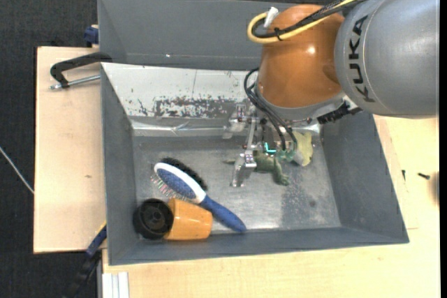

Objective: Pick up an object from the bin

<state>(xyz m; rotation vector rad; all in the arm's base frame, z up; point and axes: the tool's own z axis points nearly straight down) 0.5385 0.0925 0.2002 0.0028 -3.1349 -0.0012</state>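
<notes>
"Grey metal bin (119, 150) with sloping walls, so I suppose the loose things slide down onto the flat floor. Where is the hand (258, 164)?"

"Low over the floor, right of the middle, under the orange wrist cover (300, 59). A small green thing (274, 165) sits right against it. A pale cream lump (304, 149) lies just beside that, toward the right wall. The green one is nearest, so I judge it the likeliest pick."

"Is it grasped?"

"I cannot tell whether the hand is clenched or released. Its metal parts and the green thing overlap from this angle."

"And the rest?"

"Well apart, in the front left corner. A blue-and-white hairbrush (183, 185) lies flat with its handle pointing right. It touches an orange cup (190, 221) that is tipped on its side. A black round thing (153, 218) sits at the cup's left end. They are gathered where the walls meet, which leaves the hand room to work."
</notes>
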